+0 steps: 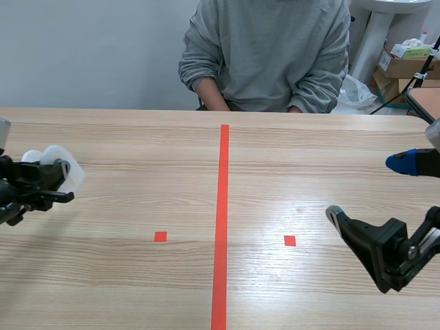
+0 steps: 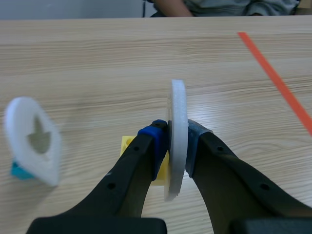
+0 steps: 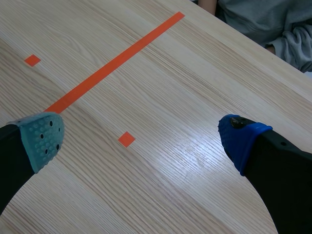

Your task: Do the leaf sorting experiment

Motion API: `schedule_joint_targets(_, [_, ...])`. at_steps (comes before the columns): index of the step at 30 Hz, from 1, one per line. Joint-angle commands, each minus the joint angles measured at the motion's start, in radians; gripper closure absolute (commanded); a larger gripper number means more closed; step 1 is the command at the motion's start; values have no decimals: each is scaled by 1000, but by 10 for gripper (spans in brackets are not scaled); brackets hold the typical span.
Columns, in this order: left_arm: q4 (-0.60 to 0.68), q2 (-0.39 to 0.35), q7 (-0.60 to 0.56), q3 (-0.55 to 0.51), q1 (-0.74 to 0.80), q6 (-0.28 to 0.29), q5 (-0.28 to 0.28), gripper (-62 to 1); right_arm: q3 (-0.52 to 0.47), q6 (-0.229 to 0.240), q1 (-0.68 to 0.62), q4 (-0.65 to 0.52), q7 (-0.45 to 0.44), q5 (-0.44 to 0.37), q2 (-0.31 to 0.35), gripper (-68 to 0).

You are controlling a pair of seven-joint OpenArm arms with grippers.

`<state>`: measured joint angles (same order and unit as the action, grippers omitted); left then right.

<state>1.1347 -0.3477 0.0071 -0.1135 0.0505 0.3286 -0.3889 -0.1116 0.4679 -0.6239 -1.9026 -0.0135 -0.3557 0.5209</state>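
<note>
My left gripper (image 2: 175, 139) is shut on a white foam disc (image 2: 178, 100), held upright and seen edge-on between the pads. Under it lies a yellow block (image 2: 127, 145). Beside the gripper a second white leaf-shaped piece (image 2: 33, 141) with a leaf picture on it stands tilted on a small blue block (image 2: 19, 171). In the scene view the left gripper (image 1: 60, 180) with the white foam disc (image 1: 69, 172) sits at the table's left edge. My right gripper (image 1: 370, 190) hangs open over bare wood at the right, nothing between its fingers (image 3: 44, 139).
A person in a grey sweatshirt (image 1: 268, 55) sits across the table, forearms at the far edge. An orange tape line (image 1: 221, 220) runs down the table's middle, with two small orange squares beside it. Cardboard boxes (image 1: 402, 65) stand behind at the right.
</note>
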Motion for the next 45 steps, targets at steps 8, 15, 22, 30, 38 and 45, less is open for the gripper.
schedule_joint_targets(8, [-166,-20,-40,-39,-51,-58,-11,-40,-10,-3,12,-3,-13,-14,2,-679])
schedule_joint_targets(15, [-265,-13,-44,-39,-124,-84,7,-40,-10,-3,12,-3,-13,-14,2,-679])
schedule_joint_targets(22, [-322,4,-60,-39,-154,-129,26,-40,-10,-3,12,-3,-15,-14,2,-679])
schedule_joint_targets(30, [-324,6,-62,-39,-153,-154,79,-43,-10,-3,12,-3,-16,-14,2,-679])
schedule_joint_targets(38, [-324,6,-63,-38,-153,-154,99,-196,-10,-3,12,-3,-16,-14,2,-679])
schedule_joint_targets(45, [-324,6,-71,-38,-153,-154,94,-476,-10,-3,12,-3,-16,-14,2,-679])
